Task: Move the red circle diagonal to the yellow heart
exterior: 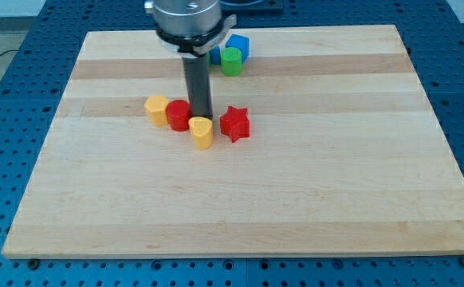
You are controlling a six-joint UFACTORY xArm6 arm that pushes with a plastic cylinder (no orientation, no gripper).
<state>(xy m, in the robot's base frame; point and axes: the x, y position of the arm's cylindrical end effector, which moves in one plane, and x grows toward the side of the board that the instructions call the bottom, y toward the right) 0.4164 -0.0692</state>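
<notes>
The red circle lies left of centre on the wooden board. The yellow heart sits just below and to the right of it, touching or nearly touching. My tip stands right beside the red circle's right edge, directly above the yellow heart in the view. The rod rises from there to the arm's head at the view's top.
A yellow block touches the red circle's left side. A red star lies right of the yellow heart. A green block and a blue block sit near the board's top edge. The wooden board rests on a blue pegboard table.
</notes>
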